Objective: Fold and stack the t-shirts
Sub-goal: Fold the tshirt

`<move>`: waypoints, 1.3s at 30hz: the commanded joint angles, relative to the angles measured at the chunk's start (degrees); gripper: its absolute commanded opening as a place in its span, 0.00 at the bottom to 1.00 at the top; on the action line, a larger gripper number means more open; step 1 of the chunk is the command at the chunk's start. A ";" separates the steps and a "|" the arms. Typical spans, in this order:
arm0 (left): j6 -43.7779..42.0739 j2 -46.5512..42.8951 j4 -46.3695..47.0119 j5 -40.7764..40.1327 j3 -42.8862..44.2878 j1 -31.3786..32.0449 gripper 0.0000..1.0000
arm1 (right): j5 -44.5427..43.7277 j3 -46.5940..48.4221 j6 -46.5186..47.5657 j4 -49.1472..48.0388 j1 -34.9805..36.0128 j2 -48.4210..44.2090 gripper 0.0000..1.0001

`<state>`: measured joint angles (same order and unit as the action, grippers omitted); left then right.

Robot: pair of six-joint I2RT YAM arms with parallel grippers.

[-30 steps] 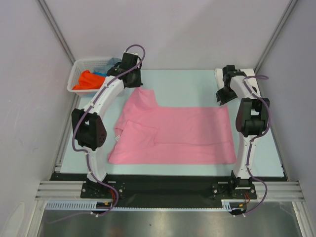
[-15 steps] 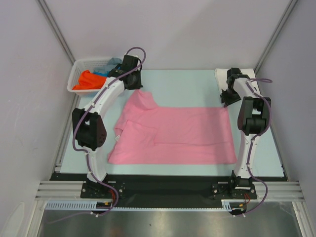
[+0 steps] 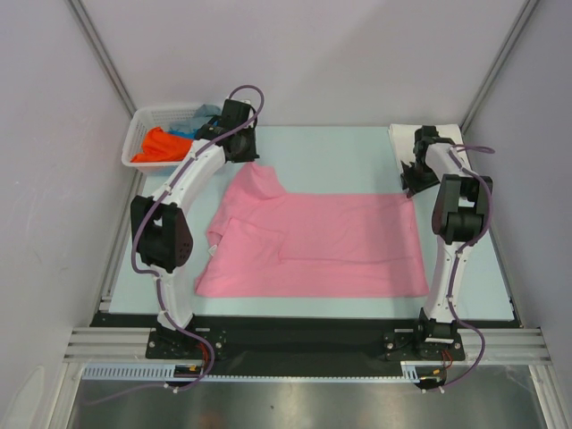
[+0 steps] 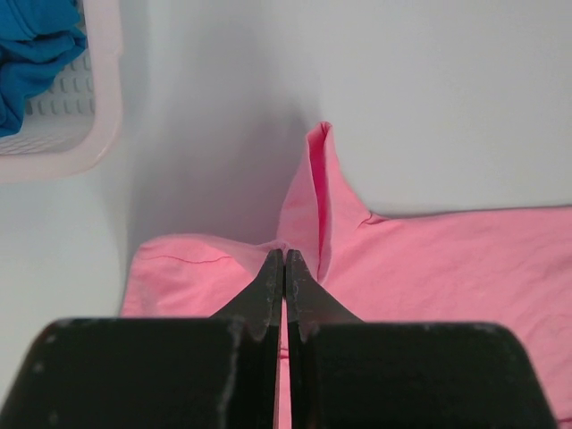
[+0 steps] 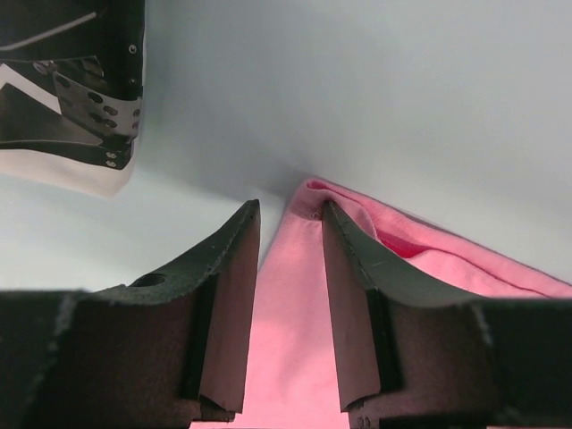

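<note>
The left gripper [image 4: 284,256] pinches one far corner of the pink shirt [image 3: 322,241] while the right gripper [image 5: 290,211], fingers spread, straddles the other, ready for folding.

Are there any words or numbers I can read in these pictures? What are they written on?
No words or numbers can be read anywhere.
pink t-shirt: plain, no writing.
white shirt: black print, but only shapes show, no letters to read.
basket: no label in view.

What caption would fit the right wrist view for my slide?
Open right gripper straddling a corner of the pink t-shirt on the table.
</note>
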<state>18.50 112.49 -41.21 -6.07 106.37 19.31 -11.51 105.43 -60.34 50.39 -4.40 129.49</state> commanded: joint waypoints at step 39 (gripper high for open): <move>-0.84 -5.78 -0.36 -0.18 0.07 -2.96 0.00 | 4.03 8.92 8.04 3.23 -0.43 7.01 0.00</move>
<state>18.37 112.12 -41.32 -5.85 106.30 17.10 -9.82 115.42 -53.95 60.51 -4.86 135.41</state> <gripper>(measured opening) 0.008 0.020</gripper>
